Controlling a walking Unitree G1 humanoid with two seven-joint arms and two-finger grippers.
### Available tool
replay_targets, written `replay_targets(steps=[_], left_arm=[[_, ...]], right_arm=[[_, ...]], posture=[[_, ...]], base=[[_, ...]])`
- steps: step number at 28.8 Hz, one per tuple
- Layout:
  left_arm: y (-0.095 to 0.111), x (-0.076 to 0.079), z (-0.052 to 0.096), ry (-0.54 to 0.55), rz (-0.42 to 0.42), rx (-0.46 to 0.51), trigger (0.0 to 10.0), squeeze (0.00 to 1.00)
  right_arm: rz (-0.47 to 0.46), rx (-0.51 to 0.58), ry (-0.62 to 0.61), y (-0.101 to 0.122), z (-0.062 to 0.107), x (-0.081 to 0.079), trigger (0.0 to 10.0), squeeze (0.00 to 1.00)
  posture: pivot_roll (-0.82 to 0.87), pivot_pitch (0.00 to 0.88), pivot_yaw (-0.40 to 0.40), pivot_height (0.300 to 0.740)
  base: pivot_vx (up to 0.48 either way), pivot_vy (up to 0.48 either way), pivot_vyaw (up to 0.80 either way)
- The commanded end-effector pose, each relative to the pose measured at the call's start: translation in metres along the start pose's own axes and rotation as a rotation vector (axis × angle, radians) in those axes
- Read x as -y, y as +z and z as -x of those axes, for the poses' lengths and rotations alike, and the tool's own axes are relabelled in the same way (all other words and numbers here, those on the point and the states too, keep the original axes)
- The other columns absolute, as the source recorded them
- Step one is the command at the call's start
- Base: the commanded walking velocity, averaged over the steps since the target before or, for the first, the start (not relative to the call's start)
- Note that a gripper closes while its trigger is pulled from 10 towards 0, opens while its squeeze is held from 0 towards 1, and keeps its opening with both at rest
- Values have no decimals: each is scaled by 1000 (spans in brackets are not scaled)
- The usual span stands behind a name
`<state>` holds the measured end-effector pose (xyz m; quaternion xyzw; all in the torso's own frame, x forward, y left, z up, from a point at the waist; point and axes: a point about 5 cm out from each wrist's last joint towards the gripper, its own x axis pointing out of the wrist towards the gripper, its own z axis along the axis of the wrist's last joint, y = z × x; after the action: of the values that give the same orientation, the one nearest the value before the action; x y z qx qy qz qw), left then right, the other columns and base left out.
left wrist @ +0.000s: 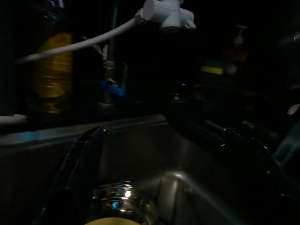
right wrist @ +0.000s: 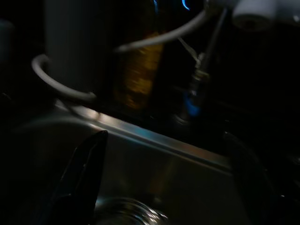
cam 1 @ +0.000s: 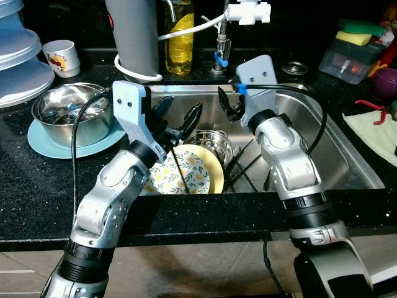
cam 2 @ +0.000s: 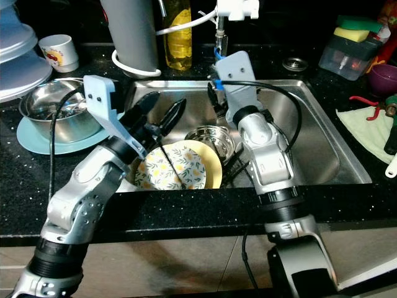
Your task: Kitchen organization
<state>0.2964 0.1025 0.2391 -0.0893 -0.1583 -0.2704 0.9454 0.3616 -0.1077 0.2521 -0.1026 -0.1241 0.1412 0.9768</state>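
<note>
Dishes lay in the sink [cam 1: 347, 162]: a yellow floral plate [cam 1: 186, 171] leaning at the near wall, a steel bowl [cam 1: 209, 144] just behind it, dark utensils [cam 1: 245, 166] beside them. The left gripper [cam 1: 180, 121] hovered above the plate, fingers apart and empty; the right gripper [cam 1: 228, 104] hung near the back wall, also parted, holding nothing. Risks, as judged: the tilted plate could slide or clatter if caught on one edge; the two grippers worked close and might collide; the bowl, wet and rounded, could slip from the fingers; the white hose [cam 1: 189, 30] overhead could snag. On the counter stood a second steel bowl [cam 1: 71, 113] on a blue plate [cam 1: 46, 141], a soap bottle [cam 1: 178, 37] and a cup [cam 1: 62, 57] with a red print, possibly lettering, too small to read. No brand was legible.
</note>
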Motion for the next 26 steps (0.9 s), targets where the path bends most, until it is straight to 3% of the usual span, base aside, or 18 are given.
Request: replay_targets(steps=[1,2,3,6,8,10,15,18,26], left_arm=[[4,-1,1,14,-45,7,10000,1000],[7,-4,3,43,-93,11,10000,114],[10,-7,4,70,-143,18,10000,0],[15,-9,6,99,-193,27,10000,0],[29,-16,11,167,-331,51,10000,0],[39,-19,15,207,-392,73,10000,0],[50,-22,17,239,-421,103,10000,0],[64,-23,14,263,-475,145,10000,0],[60,-23,17,288,-533,119,10000,0]], right_arm=[[-43,46,9,6,2,0,10000,565],[-108,83,38,11,3,-5,10000,0],[-150,108,58,14,3,-8,10000,0],[-203,130,73,17,4,-10,10000,0],[-277,183,96,24,7,-11,10000,0],[-313,213,111,28,8,-11,10000,0],[-339,235,140,31,8,-13,10000,0],[-403,258,205,35,8,-20,10000,0],[-411,244,236,32,8,-27,10000,0]], posture=[[60,0,-16,740],[67,0,-17,740],[70,0,-18,740],[75,0,-19,740],[87,0,-23,740],[96,0,-28,740],[102,0,-32,740],[111,0,-37,740],[113,0,-36,740]], base=[[0,0,0],[0,0,0],[0,0,0],[0,0,0],[0,0,634],[0,0,781],[0,0,783],[0,0,781],[0,0,783]])
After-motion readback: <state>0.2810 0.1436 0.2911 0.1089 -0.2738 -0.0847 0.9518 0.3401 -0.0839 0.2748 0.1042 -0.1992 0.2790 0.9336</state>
